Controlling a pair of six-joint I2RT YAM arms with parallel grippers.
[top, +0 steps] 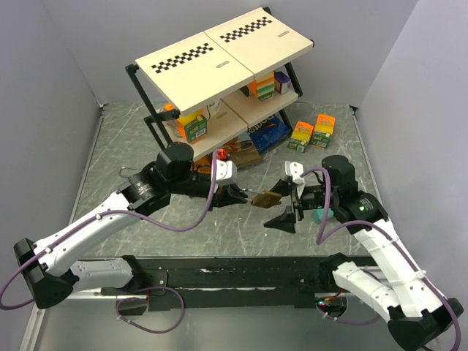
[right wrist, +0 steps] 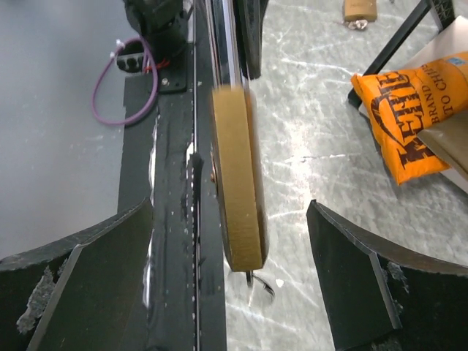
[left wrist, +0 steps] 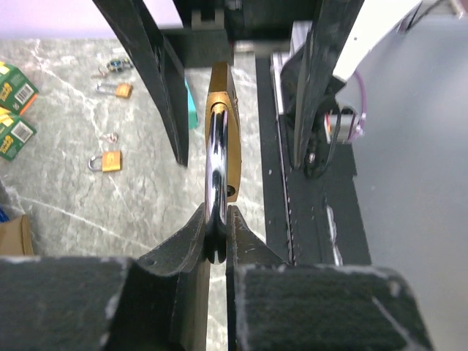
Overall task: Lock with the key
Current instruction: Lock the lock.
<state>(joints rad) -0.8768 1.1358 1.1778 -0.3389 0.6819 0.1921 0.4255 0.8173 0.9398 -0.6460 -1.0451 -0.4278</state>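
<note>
A brass padlock (top: 265, 199) hangs in the air between my two grippers. My left gripper (top: 243, 196) is shut on its chrome shackle (left wrist: 217, 175); the brass body (left wrist: 221, 95) points away from it. My right gripper (top: 289, 199) is open, its two fingers (right wrist: 344, 256) standing either side of the padlock body (right wrist: 238, 168) without touching it. A small metal key with a ring (right wrist: 257, 284) sticks out of the padlock's end nearest the right wrist.
A shelf rack (top: 227, 58) with boxes stands at the back, a chips bag (right wrist: 409, 110) at its foot. Orange-green boxes (top: 311, 133) lie at the back right. Small padlocks (left wrist: 108, 161) and keys (left wrist: 115, 66) lie on the table. A black rail (top: 241, 274) runs along the front.
</note>
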